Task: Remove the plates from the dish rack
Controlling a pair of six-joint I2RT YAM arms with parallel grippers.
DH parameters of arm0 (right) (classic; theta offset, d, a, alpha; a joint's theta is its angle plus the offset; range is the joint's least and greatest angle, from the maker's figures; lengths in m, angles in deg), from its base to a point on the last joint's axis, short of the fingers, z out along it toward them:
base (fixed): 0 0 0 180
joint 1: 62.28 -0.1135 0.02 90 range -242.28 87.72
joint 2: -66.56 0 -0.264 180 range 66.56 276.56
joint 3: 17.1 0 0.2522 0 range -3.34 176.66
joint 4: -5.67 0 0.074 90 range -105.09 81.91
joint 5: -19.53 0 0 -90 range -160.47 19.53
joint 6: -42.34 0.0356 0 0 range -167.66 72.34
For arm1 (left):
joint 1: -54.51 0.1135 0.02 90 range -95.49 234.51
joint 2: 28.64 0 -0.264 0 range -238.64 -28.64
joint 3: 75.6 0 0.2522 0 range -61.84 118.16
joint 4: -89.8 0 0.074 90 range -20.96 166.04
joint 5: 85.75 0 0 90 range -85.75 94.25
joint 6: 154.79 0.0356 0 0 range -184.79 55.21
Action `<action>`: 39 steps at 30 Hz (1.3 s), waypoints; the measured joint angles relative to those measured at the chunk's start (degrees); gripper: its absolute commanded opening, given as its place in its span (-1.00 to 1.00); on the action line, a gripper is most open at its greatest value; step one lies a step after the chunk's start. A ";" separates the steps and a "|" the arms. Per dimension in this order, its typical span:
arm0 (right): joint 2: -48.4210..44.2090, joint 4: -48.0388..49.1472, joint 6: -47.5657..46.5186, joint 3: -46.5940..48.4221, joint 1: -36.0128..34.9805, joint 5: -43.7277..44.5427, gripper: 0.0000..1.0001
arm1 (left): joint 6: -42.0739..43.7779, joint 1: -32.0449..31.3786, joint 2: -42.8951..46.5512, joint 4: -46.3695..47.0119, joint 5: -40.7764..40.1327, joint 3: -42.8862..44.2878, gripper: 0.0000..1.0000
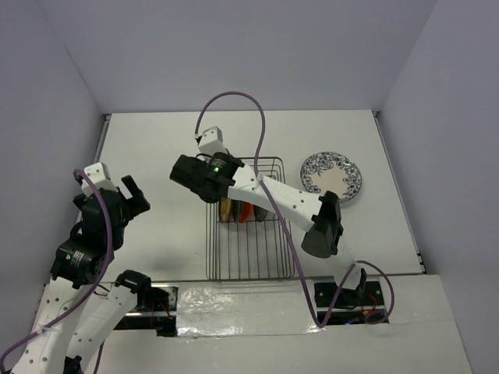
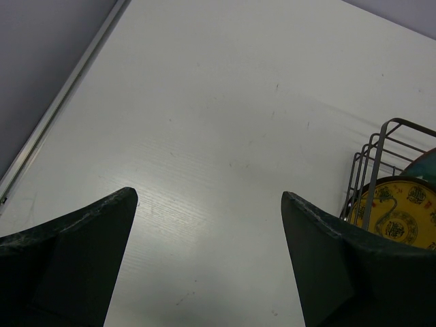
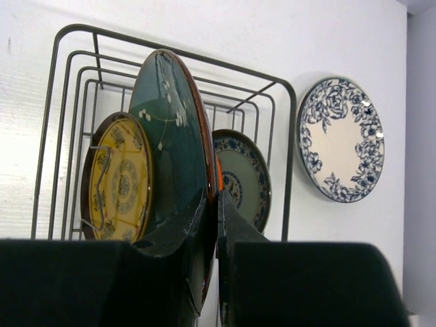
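The right hand (image 3: 216, 211) is clamped on the rim of the teal plate (image 3: 170, 129), which stands on edge in the rack (image 1: 249, 253) between a yellow plate (image 3: 122, 177) and a blue-rimmed plate (image 3: 246, 178). The left hand (image 2: 208, 196) hangs wide open over bare worktop (image 1: 156, 148) left of the rack. A floral plate (image 1: 331, 177) lies flat on the worktop just right of the rack.

You see the white table (image 1: 156, 156) carrying the wire dish rack (image 1: 245, 253) near its middle, and one plate with a blue flower pattern (image 1: 331, 176) lies flat on it, right of the rack and not touching it.
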 measured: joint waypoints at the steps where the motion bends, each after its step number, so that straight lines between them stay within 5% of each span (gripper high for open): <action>1: -0.17 0.00 -0.57 0.20 0.15 0.17 -1.00 | 0.00 0.00 0.00 0.00 0.00 0.00 0.99; 19: -19.93 1.86 -11.74 1.73 8.83 3.15 -1.00 | -0.02 -0.02 -0.52 -0.09 -0.22 -0.02 0.99; 23: -37.75 15.50 -14.32 -17.84 21.22 -3.87 -1.00 | -0.07 -0.07 -0.46 -0.11 -0.28 -0.02 0.99; 27: -57.96 39.41 -12.50 -51.28 52.57 -22.60 -1.00 | -0.07 -0.22 0.28 -0.09 -0.44 -0.07 0.99; 31: -67.45 51.93 -8.57 -74.60 71.95 -32.81 -1.00 | -0.07 -0.66 1.44 -0.13 -0.68 -0.11 0.99; 39: -67.21 80.74 3.41 -102.62 85.11 -56.81 -1.00 | -0.07 -1.05 1.57 -0.11 -0.63 -0.11 0.99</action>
